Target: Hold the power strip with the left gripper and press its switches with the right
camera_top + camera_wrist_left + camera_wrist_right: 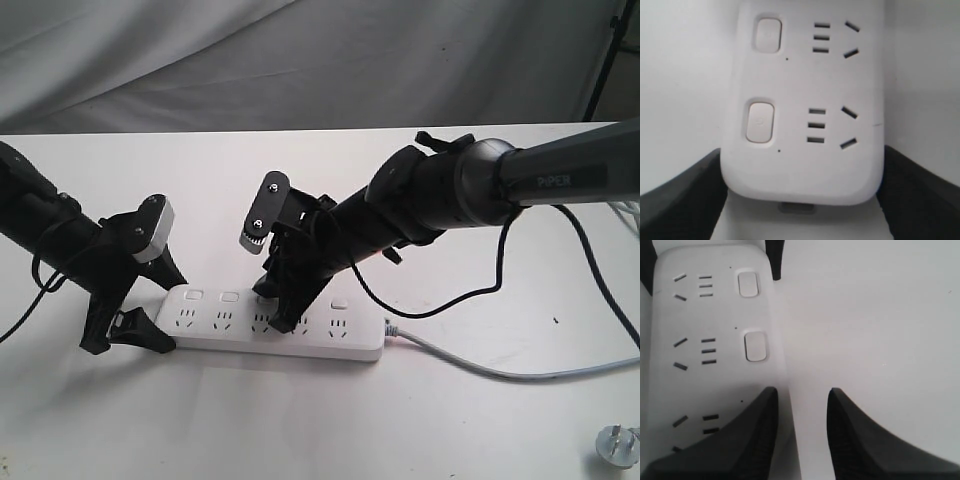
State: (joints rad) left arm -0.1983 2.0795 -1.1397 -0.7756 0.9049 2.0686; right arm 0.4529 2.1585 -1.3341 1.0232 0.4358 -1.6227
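Note:
The long white power strip (345, 345) lies on the white table, and its row of switches (229, 297) runs along its far edge. My left gripper (158, 305) straddles the strip's left end. In the left wrist view its two black fingers (682, 200) press against both sides of the strip (805, 170), beside two switches (760, 122). My right gripper (277, 308) points down at the middle of the strip. In the right wrist view it (802, 390) stands open. One finger (747, 440) covers the strip's switch row and the other hangs over bare table. Two switches (755, 345) show beyond it.
The strip's grey cord (480, 365) runs right and out of view. A loose metal-pronged plug (618, 445) is at the table's front right corner. A black cable (480, 290) loops under my right arm. Grey cloth (300, 60) hangs behind the table's far edge.

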